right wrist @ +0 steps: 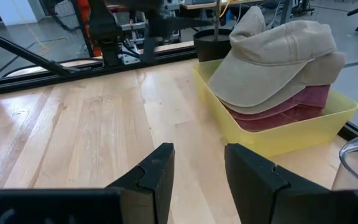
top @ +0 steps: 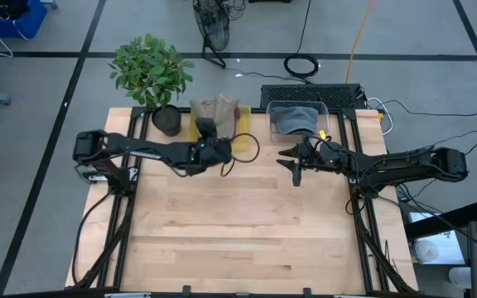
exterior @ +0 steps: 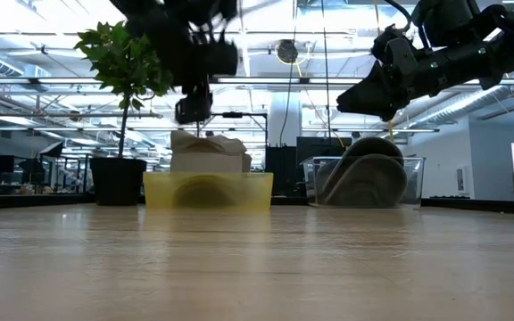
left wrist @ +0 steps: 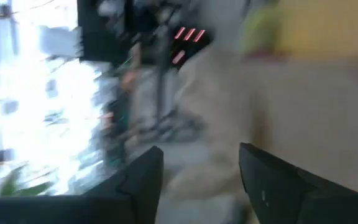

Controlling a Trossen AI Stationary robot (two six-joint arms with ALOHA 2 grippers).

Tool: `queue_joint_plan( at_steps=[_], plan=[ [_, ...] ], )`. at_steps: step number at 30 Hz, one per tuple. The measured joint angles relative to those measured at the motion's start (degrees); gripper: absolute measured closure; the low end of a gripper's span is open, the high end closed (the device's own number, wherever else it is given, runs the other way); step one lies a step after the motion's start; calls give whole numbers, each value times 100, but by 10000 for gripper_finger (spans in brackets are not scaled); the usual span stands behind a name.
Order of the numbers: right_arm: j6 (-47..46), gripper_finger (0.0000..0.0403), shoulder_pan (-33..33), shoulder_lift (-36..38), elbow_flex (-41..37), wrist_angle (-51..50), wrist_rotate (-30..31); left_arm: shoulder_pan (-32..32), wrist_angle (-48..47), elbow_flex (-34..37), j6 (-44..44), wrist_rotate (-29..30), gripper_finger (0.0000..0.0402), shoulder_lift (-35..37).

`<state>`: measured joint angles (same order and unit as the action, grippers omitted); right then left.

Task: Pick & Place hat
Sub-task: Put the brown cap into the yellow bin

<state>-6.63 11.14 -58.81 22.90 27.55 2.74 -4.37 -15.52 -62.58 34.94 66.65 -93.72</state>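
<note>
Over the yellow bin at the table's far edge hangs my left pincer, fingers about half open w/ nothing between them. Tan hat sits on top of the stack in that bin, a red hat under it; low view shows the pincer just above the tan hat, not touching. Right pincer hovers above bare table nr the clear bin, fingers partly apart, empty. That clear bin holds a grey hat, prob the source pile.

Handling, my read: tan hat = soft cotton cap, light, floppy crown that collapses under a pinch, stiffer curved brim. Not fragile, not slippery; fabric gives good friction. Main risk is snagging the red hat below along w/ it, or the crown folding so the cap dangles and swings.

Where to grab: brim edge is the firmest bit, best for a clean lift, but which way the brim points I can't say for sure from these views. Else pinch a fold at the crown top, shallow, so only the top layer comes up. Left wrist view too blurred to judge alignment. Potted plant stands just beside the yellow bin, so keep the elbow clear.
</note>
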Motion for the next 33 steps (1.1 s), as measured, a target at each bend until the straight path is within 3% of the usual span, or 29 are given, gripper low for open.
queue_joint_plan(
  at_steps=[6,10,14,21,33],
  plan=[
    [2,275,0,10,0,73,0,376,-131,-1,-1303,-2291,232,877],
    [-5,275,0,54,0,114,0,309,-259,13,-1625,-2460,260,1380],
    [-16,275,0,72,0,138,0,-248,-275,51,-1894,-2469,286,1552],
    [-105,275,0,72,0,183,0,-1575,-311,63,-2807,-4387,322,906],
    [5,275,0,72,0,42,0,-2599,347,43,-3265,-4466,380,-590]
  ],
)
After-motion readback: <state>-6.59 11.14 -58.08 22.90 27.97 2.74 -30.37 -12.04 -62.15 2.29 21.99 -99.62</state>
